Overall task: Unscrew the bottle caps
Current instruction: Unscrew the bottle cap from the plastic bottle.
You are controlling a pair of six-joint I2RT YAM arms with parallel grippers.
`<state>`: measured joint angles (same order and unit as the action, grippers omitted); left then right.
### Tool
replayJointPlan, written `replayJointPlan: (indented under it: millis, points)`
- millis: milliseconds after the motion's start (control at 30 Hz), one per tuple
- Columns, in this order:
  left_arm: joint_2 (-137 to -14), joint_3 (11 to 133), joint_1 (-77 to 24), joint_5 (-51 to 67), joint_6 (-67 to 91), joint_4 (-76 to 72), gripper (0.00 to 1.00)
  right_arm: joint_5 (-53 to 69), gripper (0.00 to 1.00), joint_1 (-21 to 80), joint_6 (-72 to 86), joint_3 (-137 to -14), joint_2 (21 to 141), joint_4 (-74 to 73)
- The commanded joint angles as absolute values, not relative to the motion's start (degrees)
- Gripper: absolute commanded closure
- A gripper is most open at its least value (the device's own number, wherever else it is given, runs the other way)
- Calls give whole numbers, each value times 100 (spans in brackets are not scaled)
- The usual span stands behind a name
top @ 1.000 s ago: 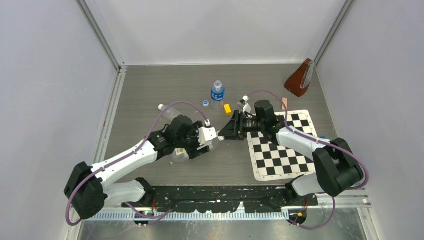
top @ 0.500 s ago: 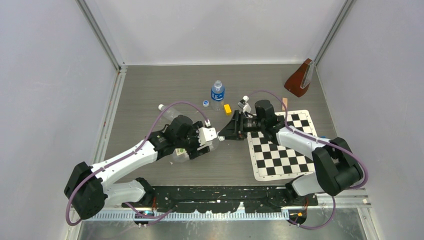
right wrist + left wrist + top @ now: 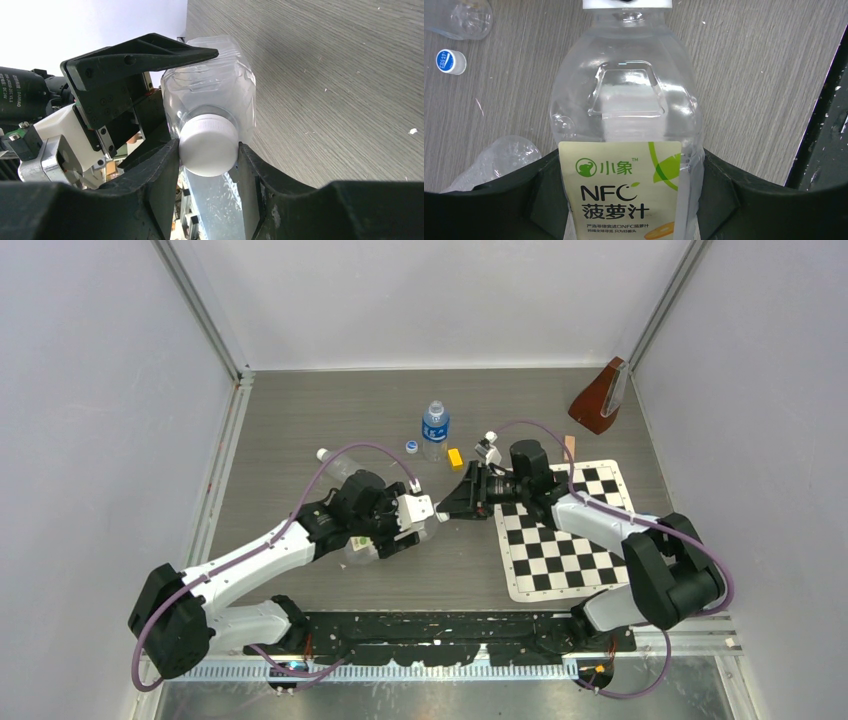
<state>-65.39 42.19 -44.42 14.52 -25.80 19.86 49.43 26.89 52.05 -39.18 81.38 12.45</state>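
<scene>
My left gripper [image 3: 400, 523] is shut on the wide bottle [image 3: 624, 100] with the white-yellow label and holds it lying sideways above the table. Its white cap [image 3: 208, 145] points at my right gripper [image 3: 447, 507], which is shut on that cap, one finger [image 3: 160, 170] on each side. The small blue-labelled bottle [image 3: 434, 430] stands upright at the back with its cap off. A loose bluish-white cap [image 3: 411, 447] lies left of it and also shows in the left wrist view [image 3: 451, 61]. The slim unlabelled bottle [image 3: 336, 466] lies behind my left arm.
A yellow block [image 3: 455, 457] sits right of the blue-labelled bottle. A checkerboard mat [image 3: 565, 540] lies under my right arm. A brown wedge-shaped object [image 3: 597, 398] stands at the back right. Grey walls close in the table on three sides.
</scene>
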Motion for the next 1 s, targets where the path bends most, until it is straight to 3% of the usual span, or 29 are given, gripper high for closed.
replayJointPlan:
  millis: [0,333,633,700,733,800,967]
  points:
    - [-6419,4324,-4465,1837,-2575,1668,100,5024,98,2689,4557,-3822,7731,1760]
    - [-6218,4349,-4465,2706,-2589,1670,100,5135,100,2774,2404,-2971,6373,3185]
    - [-6122,4368,-4465,3177,-2598,1696,100,4670,98,2812,1487,-3082,6058,2722]
    - [-6090,4340,-4465,2887,-2583,1696,100,3987,79,2812,2057,-3187,6022,2487]
    - [-6061,4327,-4465,2699,-2586,1692,100,3765,65,2808,2294,-3297,6026,2257]
    - [-6028,4304,-4465,2326,-2604,1690,100,3305,52,2805,2964,-3489,6067,1815]
    - [-6005,4298,-4467,2059,-2643,1687,100,3378,45,2804,4360,-3865,6388,1044]
